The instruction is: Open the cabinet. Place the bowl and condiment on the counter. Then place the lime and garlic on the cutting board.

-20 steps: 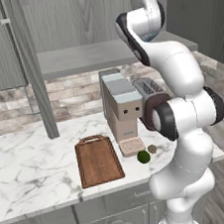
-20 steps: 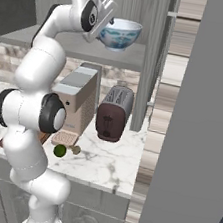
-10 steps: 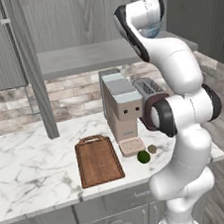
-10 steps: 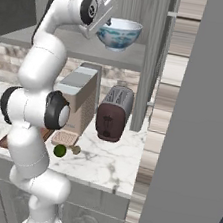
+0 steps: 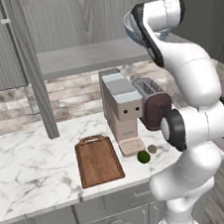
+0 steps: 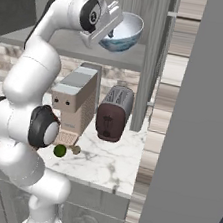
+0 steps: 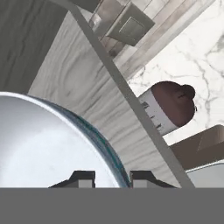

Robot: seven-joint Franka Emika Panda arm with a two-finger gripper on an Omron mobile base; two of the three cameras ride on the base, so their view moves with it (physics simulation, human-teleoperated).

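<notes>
One bowl (image 6: 123, 32) is the item in hand: it sits tilted at shelf height inside the open cabinet (image 5: 91, 56), above the grey shelf, its rim pinched by the gripper (image 7: 113, 177). In the hand view one fingertip stands inside the white basin and the other outside the patterned wall, so the pincer is closed on the rim. From the gripper the bowl's body lies toward 10 o'clock in that view; in the right base view it hangs at 3 o'clock of the wrist.

Judgement: the coming move is a withdrawal out of the cabinet and down to the counter (image 5: 31, 169). The shelf edge runs directly beneath the bowl and looks the likeliest obstruction, together with the coffee machine (image 5: 123, 107) and toaster (image 6: 113, 114) standing below.

On the counter, the lime (image 5: 143, 156) and garlic (image 5: 152, 149) lie close together at the machine's foot, at 3 o'clock of the cutting board (image 5: 98, 161), which is bare. The condiment cannot be made out.
</notes>
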